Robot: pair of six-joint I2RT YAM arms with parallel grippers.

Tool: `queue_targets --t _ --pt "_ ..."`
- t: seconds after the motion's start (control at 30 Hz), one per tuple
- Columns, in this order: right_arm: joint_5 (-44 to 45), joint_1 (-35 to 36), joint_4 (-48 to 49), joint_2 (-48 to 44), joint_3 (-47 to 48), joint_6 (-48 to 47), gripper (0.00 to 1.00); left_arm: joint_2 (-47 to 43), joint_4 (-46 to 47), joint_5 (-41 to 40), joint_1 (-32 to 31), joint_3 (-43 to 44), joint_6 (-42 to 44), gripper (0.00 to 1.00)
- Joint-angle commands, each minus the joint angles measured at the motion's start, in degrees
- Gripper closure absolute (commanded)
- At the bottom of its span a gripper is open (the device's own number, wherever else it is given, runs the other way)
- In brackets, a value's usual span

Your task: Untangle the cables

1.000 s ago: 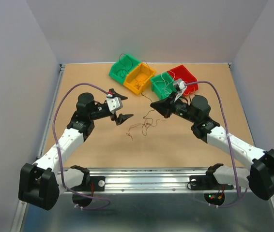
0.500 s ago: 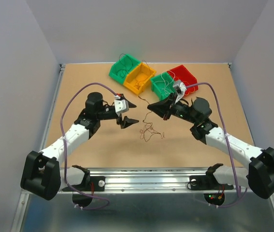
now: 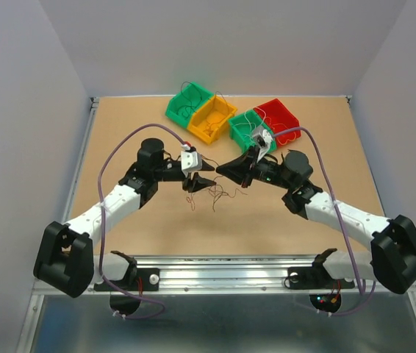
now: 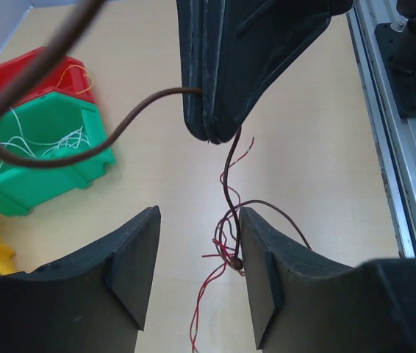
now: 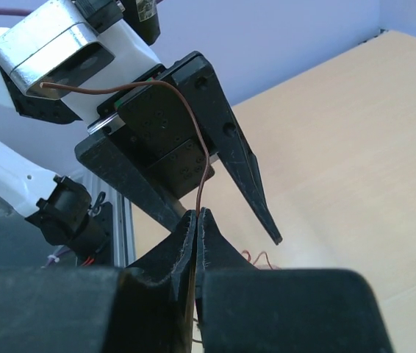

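We see the right gripper (image 5: 197, 215) pressed fully together in its own wrist view. Its fingertips meet at the lower middle of the frame with a brown wire (image 5: 205, 165) pinched between them. From the pinch the wire climbs, arcs to the upper left and ends over the other arm's white wrist block.

In the left wrist view the left gripper (image 4: 197, 228) stands half open at the bottom of the frame, with nothing clamped between its pads. The right gripper's closed tip points down from the top centre, and the brown wire loops away from it toward the upper left.

Below that tip the cables (image 4: 227, 239) hang as a small knot of brown and red strands. They lie in the gap between the left fingers, close to the right-hand one. We cannot tell whether they touch it. Red ends trail to the bottom edge.

From the top view the two gripper tips nearly meet at the centre of the frame. The tangle dangles just below them over the table (image 3: 178, 229).

At the upper centre sit four bins (image 3: 206, 131), green, yellow, green and red. In the left wrist view a green bin (image 4: 46, 168) at the left holds white wires (image 4: 61, 140). A rail (image 4: 406, 147) runs down the right edge.
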Motion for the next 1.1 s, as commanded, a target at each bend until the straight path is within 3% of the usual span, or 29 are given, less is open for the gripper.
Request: queue_targets --t 0.0,0.13,0.17,0.2,0.23,0.27,0.3,0.33,0.43,0.6,0.83,0.87,0.93,1.07 --pt "0.0 1.1 4.4 0.8 1.9 -0.5 0.99 0.9 -1.2 1.3 -0.9 3.6 1.8 0.47" --pt "0.1 1.5 5.3 1.6 2.0 -0.3 1.00 1.8 -3.2 1.0 -1.5 4.6 3.4 0.75" --pt "0.0 1.6 5.4 2.1 2.3 -0.4 0.99 2.1 -3.9 1.1 -1.6 5.1 3.6 0.87" --pt "-0.4 1.6 5.4 2.3 2.4 -0.6 0.98 2.2 -4.7 1.1 -1.6 5.3 3.8 0.93" --pt "-0.4 1.6 5.4 2.4 2.4 -0.7 0.90 2.2 -5.3 1.0 -1.5 5.6 3.9 1.00" --pt "-0.4 1.6 5.3 2.6 2.4 -1.0 0.80 2.1 -5.7 0.5 -1.6 6.2 4.1 1.00" --pt "0.2 1.7 5.3 3.0 2.2 -1.9 0.53 1.8 -6.3 0.1 -1.5 6.4 4.1 1.00" --pt "0.2 1.7 5.3 3.3 2.2 -2.4 0.42 1.5 -6.6 -0.4 -1.5 6.6 3.9 1.00" --pt "-1.3 1.6 3.9 5.0 2.2 -8.0 0.19 -0.8 -7.5 -3.5 -1.4 7.8 0.8 1.00" --pt "-3.1 1.6 4.1 9.5 3.6 -14.3 0.17 -6.6 -7.5 -4.0 -1.3 8.9 -2.9 1.00" --pt "-11.7 1.6 10.5 17.3 6.5 -14.3 0.25 -9.4 -8.4 -5.2 -1.3 12.3 -6.9 1.00" --pt "-13.2 1.7 11.2 17.9 6.7 -14.2 0.31 -9.8 -8.7 -6.1 -1.4 13.5 -7.7 1.00" --pt "-15.8 1.6 12.6 19.7 7.6 -13.8 0.41 -10.1 -8.6 -9.8 -1.4 15.0 -9.3 1.00" --pt "-18.8 1.7 14.0 21.0 8.1 -13.3 0.47 -9.7 -11.3 -21.7 -0.8 22.5 -10.1 1.00"
